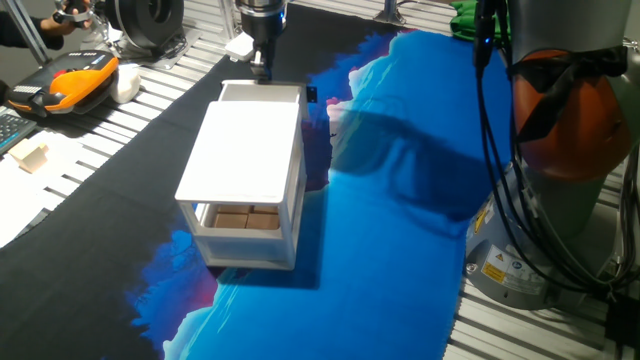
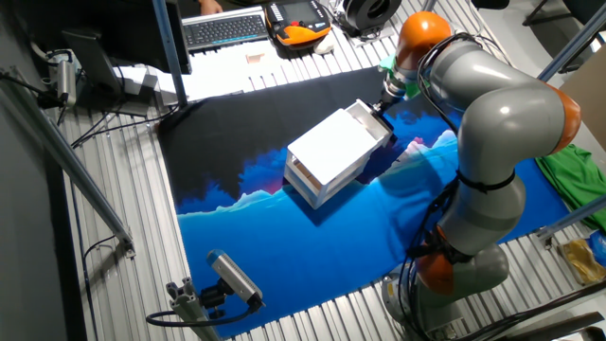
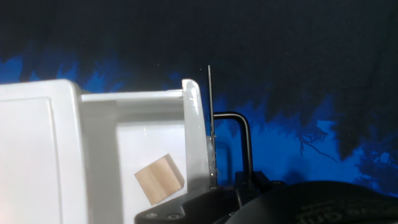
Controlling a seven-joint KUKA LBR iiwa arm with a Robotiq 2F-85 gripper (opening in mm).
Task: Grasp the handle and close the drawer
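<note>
The small white cabinet (image 1: 248,150) stands on the blue and black cloth. Its upper drawer (image 1: 260,93) sticks out a little at the far end; it also shows in the other fixed view (image 2: 367,118). In the hand view the drawer (image 3: 193,130) is partly open, with a tan wooden block (image 3: 160,179) inside. The dark metal loop handle (image 3: 247,140) juts from the drawer front. My gripper (image 1: 262,68) is at that far end, its narrow fingers together at the handle; it also shows in the other fixed view (image 2: 383,102) and the hand view (image 3: 241,177).
The lower tier holds tan wooden blocks (image 1: 245,218). An orange and black device (image 1: 75,85) and a small wooden piece (image 1: 30,155) lie at the left. The arm's base and cables (image 1: 530,150) stand at the right. A keyboard (image 2: 225,28) lies at the back.
</note>
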